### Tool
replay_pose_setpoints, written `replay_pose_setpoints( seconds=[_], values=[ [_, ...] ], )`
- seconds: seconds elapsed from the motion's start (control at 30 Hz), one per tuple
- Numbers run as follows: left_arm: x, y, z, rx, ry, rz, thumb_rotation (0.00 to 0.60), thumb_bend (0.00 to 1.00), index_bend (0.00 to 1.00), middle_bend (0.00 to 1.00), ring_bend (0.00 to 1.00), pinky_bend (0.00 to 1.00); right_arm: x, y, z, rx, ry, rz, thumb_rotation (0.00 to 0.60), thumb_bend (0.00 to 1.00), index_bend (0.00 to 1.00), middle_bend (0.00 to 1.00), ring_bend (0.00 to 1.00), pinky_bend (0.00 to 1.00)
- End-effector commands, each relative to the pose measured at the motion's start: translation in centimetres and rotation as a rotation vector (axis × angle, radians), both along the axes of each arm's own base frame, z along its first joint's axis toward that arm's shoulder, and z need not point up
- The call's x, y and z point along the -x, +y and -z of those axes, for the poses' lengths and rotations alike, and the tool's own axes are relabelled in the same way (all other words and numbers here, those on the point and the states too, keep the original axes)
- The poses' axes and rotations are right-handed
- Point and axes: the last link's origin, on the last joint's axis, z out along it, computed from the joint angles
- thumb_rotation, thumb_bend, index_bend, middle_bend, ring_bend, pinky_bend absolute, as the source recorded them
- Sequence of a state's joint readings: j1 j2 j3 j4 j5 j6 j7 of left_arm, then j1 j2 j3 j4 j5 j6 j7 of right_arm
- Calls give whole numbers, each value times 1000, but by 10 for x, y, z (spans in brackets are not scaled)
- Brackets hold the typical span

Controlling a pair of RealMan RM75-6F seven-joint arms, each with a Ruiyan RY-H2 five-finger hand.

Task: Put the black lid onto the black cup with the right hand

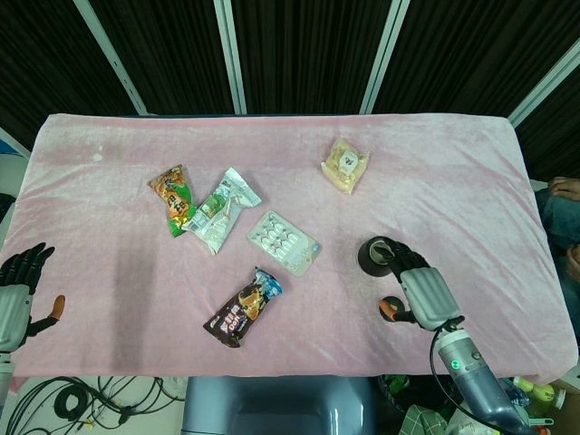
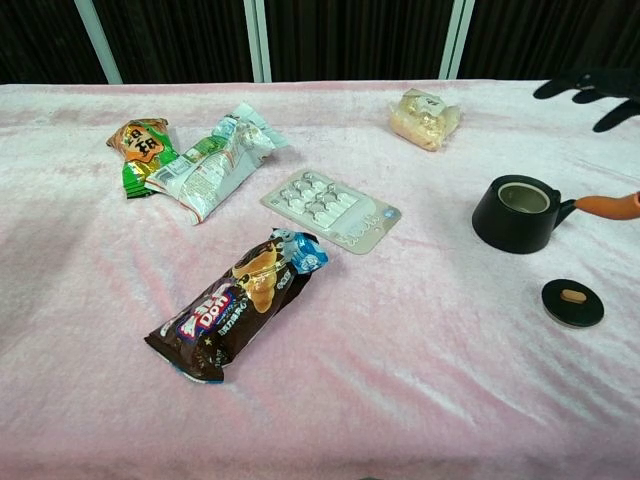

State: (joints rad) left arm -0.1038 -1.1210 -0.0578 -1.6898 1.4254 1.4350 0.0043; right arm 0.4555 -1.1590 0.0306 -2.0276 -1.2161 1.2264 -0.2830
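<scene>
Chest view: the cup (image 2: 521,213) stands upright and uncovered on the pink table (image 2: 420,380), toward its right side, its short spout pointing right. The lid (image 2: 573,302) lies flat on the cloth just in front of the cup and a little to the right, apart from it, with a small tan knob on top. Dark fingers (image 2: 585,86) of the right hand show at the right edge, spread and above the table, and an orange-tipped thumb reaches in close beside the cup's spout. The hand holds nothing.

In the head view the right hand (image 1: 423,292) hovers over the spot just right of the cup (image 1: 377,255), fingers apart; the lid (image 1: 390,310) peeks out by its thumb. The left hand (image 1: 16,292) hovers over the table's left near corner, fingers loosely spread, empty.

Elsewhere on the table: a blister pack (image 2: 331,209) near the middle, a brown snack bag (image 2: 236,305) in front of it, a white-green wrapper (image 2: 213,160) and an orange-green packet (image 2: 139,148) to the left, touching each other, and a pale bun pack (image 2: 424,117) toward the back.
</scene>
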Motion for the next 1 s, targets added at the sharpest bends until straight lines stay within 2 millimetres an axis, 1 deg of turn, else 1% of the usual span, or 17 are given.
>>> replay_pose_setpoints(
  seconds=[0.03, 0.2, 0.23, 0.4, 0.57, 0.7, 1.0],
  values=[
    [0, 0, 0, 1, 0, 0, 600, 439, 77, 20, 0, 50, 21, 22, 17, 31, 28, 60, 600, 217, 197, 0, 38, 157],
    [0, -1, 0, 1, -4, -4, 600, 439, 77, 20, 0, 55, 35, 29, 33, 19, -17, 144, 600, 217, 302, 0, 38, 157],
    [0, -1, 0, 0, -6, -4, 600, 439, 77, 20, 0, 55, 40, 31, 38, 11, -19, 164, 600, 218, 310, 0, 38, 157],
    [0, 0, 0, 3, -6, -4, 600, 439, 77, 20, 0, 55, 53, 32, 49, 25, -6, 197, 600, 223, 347, 0, 38, 157],
    [0, 0, -1, 1, -6, -5, 600, 440, 77, 20, 0, 55, 61, 26, 63, 40, -48, 242, 600, 247, 385, 0, 38, 157],
    [1, 0, -1, 1, -6, -7, 600, 440, 77, 19, 0, 55, 65, 21, 70, 42, -44, 255, 600, 253, 411, 0, 38, 157],
    [0, 0, -1, 1, -4, -9, 600, 440, 77, 19, 0, 55, 76, 12, 78, 48, -46, 299, 600, 268, 473, 0, 38, 157]
  ],
)
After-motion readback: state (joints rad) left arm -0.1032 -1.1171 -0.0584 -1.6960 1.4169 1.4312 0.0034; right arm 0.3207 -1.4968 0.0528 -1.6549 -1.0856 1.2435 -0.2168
